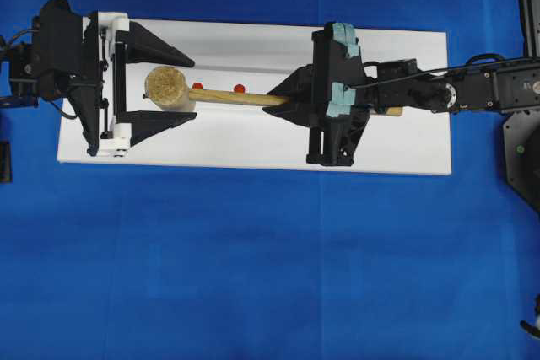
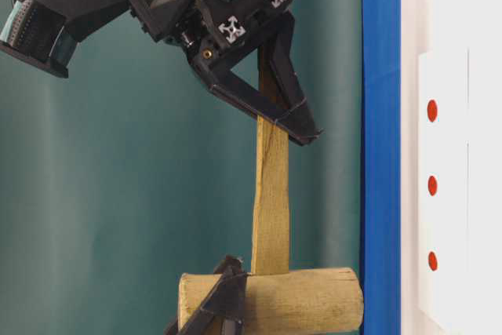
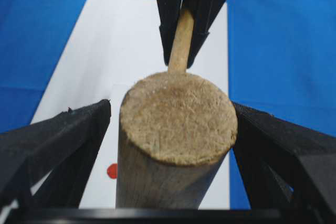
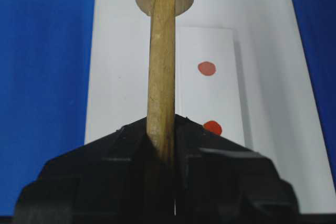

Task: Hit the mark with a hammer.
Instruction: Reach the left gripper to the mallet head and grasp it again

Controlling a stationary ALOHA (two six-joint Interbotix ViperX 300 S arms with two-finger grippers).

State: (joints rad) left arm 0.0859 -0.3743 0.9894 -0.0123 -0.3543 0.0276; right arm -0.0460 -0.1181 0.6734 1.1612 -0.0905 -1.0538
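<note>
right tool (image 1: 283, 99): clamped on hammer (image 1: 215, 95) handle, approx mid-length
hammer: held level above white board (image 1: 405, 141), clear of it; head (image 3: 176, 129) pts toward left arm
left tool (image 1: 160, 90): wide open, fingers (image 3: 58, 140) either side of head, not touching
mark: can't tell which red dot; two dots (image 1: 197, 86) (image 1: 240, 88) show beside handle in overhead view, three in table-level view (image 2: 432, 185)
surface (image 1: 253, 276): blue cloth under board
</note>
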